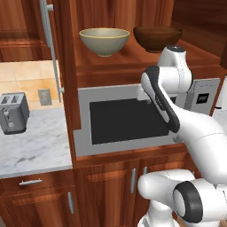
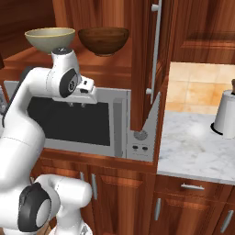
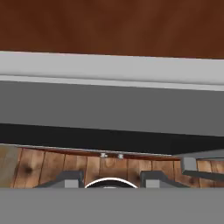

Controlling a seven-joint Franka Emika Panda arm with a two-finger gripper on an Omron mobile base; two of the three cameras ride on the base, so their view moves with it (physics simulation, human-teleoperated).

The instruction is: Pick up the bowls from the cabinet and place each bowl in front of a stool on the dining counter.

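The cabinet of reddish-brown wood ran across the wall, with a grey microwave built in under its open shelf. Both bowls were on that shelf, side by side and just apart: the beige bowl toward the shelf's left end, the dark wooden bowl toward its right. The gripper hung below the shelf's front edge, before the microwave door, its jaws partly apart and holding nothing. To do the reach well, it would probably need to rise above the shelf edge, widen, and close on one rim. A marble worktop carried a toaster near its back edge, against tan wall tiles.
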